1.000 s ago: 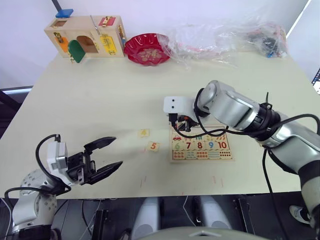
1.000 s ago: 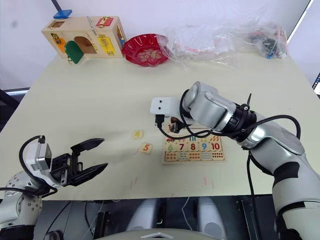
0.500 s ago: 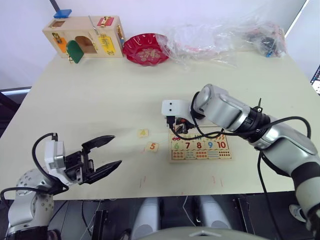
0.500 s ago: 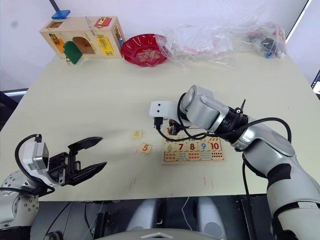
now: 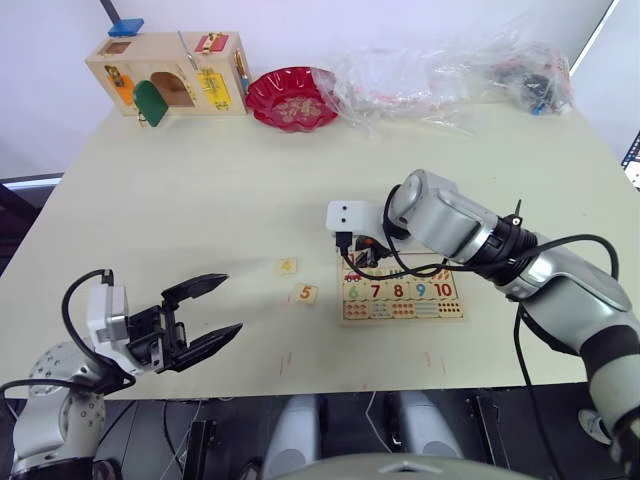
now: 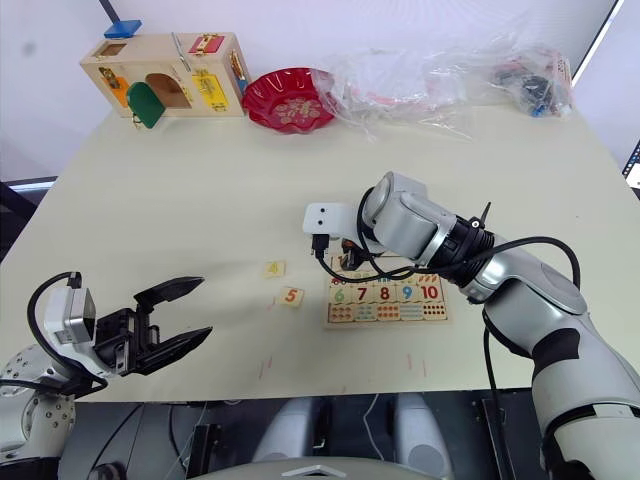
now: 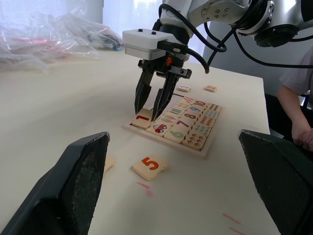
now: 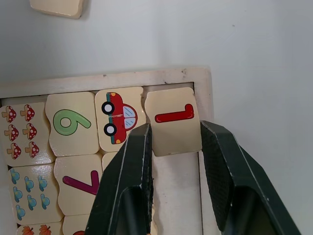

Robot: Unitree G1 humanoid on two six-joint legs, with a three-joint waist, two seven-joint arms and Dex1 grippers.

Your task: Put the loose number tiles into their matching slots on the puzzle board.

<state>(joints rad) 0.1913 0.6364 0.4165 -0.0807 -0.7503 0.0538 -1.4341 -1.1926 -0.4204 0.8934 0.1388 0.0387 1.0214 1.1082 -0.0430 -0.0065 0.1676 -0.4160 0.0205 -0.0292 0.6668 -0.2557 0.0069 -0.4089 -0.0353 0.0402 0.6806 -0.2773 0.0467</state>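
The puzzle board (image 5: 404, 319) lies right of the table's middle, with tiles 6 to 10 and picture tiles in it. My right gripper (image 8: 176, 129) points down at the board's top-left corner slot. It is shut on the red number 1 tile (image 8: 172, 113), which sits slightly skewed in that slot beside the car picture (image 8: 117, 117). Loose tile 5 (image 5: 307, 293) and a yellow-digit tile (image 5: 287, 266) lie on the table left of the board. Two more small tiles (image 7: 184, 88) rest beyond the board. My left gripper (image 5: 232, 304) hangs open and empty near the front-left edge.
A wooden latch box (image 5: 170, 75), a red bowl (image 5: 294, 96) and crumpled plastic bags (image 5: 450, 70) line the far edge. In the left wrist view a person's arm (image 7: 298, 112) shows past the table, beyond the board.
The right gripper stays over the board's corner, with the arm shifted only slightly. The left gripper has stayed where it was.
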